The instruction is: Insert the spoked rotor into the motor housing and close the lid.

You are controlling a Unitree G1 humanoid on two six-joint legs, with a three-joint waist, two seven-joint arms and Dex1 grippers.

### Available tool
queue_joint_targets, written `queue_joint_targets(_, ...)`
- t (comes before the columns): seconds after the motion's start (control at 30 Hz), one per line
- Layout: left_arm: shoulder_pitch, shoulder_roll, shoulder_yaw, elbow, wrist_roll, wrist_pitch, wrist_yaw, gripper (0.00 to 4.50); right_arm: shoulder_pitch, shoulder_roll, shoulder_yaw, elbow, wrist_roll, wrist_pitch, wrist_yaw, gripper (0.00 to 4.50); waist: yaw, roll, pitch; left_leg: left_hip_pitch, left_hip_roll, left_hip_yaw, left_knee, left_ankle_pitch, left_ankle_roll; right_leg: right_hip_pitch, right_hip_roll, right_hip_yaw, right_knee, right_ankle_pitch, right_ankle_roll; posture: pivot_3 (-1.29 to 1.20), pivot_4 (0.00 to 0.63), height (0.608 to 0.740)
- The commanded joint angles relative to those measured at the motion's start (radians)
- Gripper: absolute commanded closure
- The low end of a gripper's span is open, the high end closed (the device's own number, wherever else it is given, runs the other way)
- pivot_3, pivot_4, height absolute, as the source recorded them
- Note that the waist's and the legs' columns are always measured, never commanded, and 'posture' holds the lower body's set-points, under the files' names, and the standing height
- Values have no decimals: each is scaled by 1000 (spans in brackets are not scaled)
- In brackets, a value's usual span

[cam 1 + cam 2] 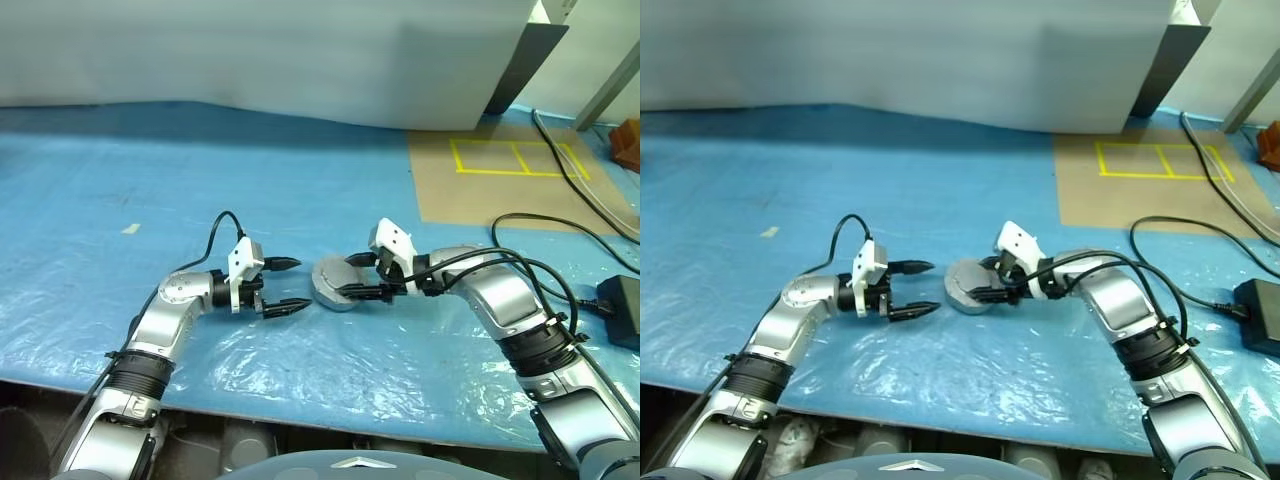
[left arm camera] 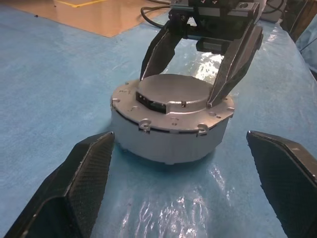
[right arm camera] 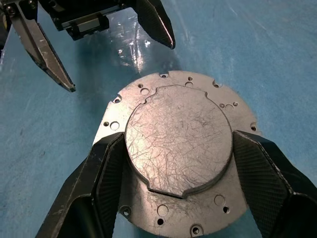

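Note:
The motor housing (image 2: 168,141), a round silver case, sits on the blue sheet between my two grippers. The lid (image 3: 178,139) lies flat on top of it, smooth grey face up. My right gripper (image 1: 348,277) reaches in from the right, tilted down, and is shut on the lid's raised centre with one finger on each side. My left gripper (image 1: 302,284) stands wide open a short way left of the housing, pointing at it, with nothing between its fingers (image 2: 84,173). The spoked rotor is hidden.
A brown board with yellow tape marks (image 1: 510,175) lies at the back right. Black cables (image 1: 560,240) run across the right side to a black box (image 1: 625,305). A white panel (image 1: 300,60) closes off the back. The table's front edge runs just below my arms.

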Motion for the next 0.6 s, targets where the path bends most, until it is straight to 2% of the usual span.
queue_joint_targets(0.03, -3, 1, 8, -36, -15, 2, -1, 0, 73, -74, 57, 108, -124, -24, -28, 1518, 6, 0, 0, -1, 0, 0, 0, 2, -3, 0, 0, -1, -1, 0, 0, 0, 150, 740)
queue_joint_targets(0.3, -5, 2, 10, -42, -21, 12, -6, 0, 75, -30, 63, 148, -146, -61, -119, 1518, 11, 0, 0, 1, 1, 0, -1, 1, -2, 5, 0, -2, -1, 0, 1, 0, 150, 740)
queue_joint_targets(0.47, -5, 3, 13, -46, -23, 17, -5, 0, 97, -43, 91, 141, -179, -101, -131, 1518, 11, 0, 0, 8, 0, 0, -1, -1, 2, 9, 0, -1, -2, -4, 7, 0, 150, 740)
queue_joint_targets(0.6, -25, -4, 33, -31, -27, 11, 15, 0, 99, -38, 72, 122, -135, -72, -111, 1518, 11, 0, 0, 10, 0, 0, -3, -1, 2, 11, 0, -1, -3, -4, 7, 0, 150, 740)
